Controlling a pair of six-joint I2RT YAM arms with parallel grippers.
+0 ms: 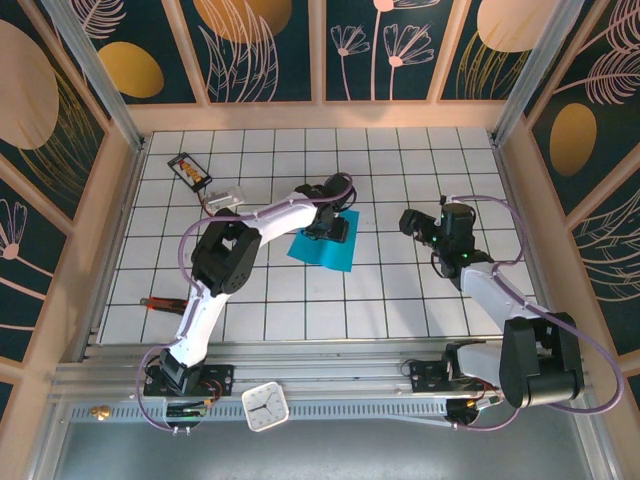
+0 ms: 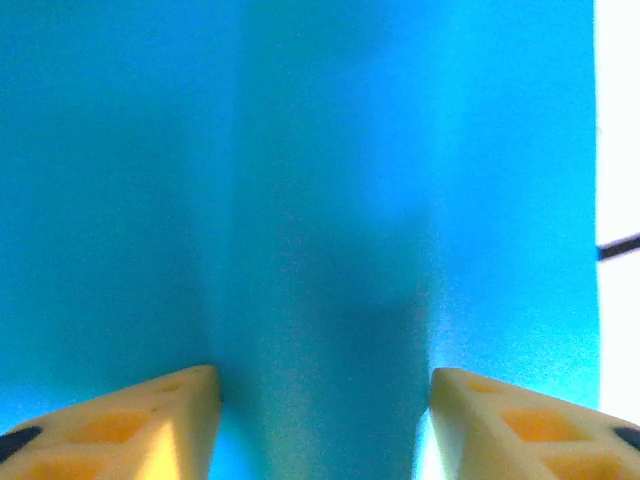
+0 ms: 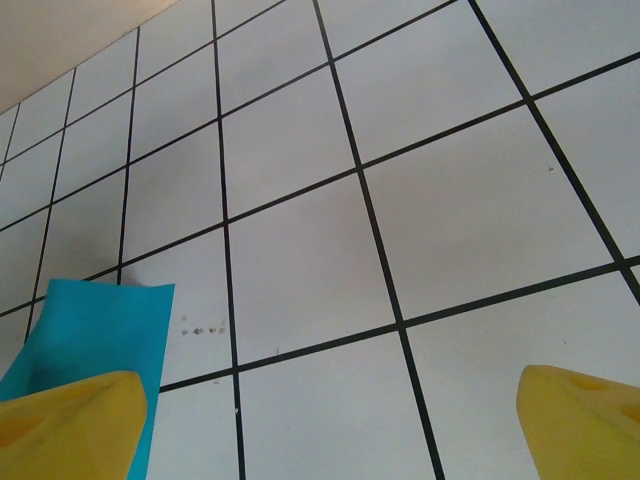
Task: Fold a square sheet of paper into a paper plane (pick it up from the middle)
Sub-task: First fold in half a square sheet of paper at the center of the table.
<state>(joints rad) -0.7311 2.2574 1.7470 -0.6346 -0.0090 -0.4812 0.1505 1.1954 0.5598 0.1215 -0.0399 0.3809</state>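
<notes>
Pressing onto the square sheet of paper [image 2: 320, 180], the left gripper [image 2: 325, 395] holds its jaws partway apart, with a band of teal paper between the yellow fingertips [image 2: 170, 400]. The sheet lies mid-table on the white tiles [image 1: 400, 300]. The right gripper [image 3: 330, 410] hangs nearby on its right, jaws spread wide.

Likely lab: gridded table [image 1: 400, 300], framed walls [image 1: 265, 50].

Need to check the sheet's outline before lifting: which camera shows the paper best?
Top external: the sheet shows its outline on the tiles, the left pincer covering part. Left wrist sees its surface close up, one edge at right; right wrist catches one corner.
</notes>
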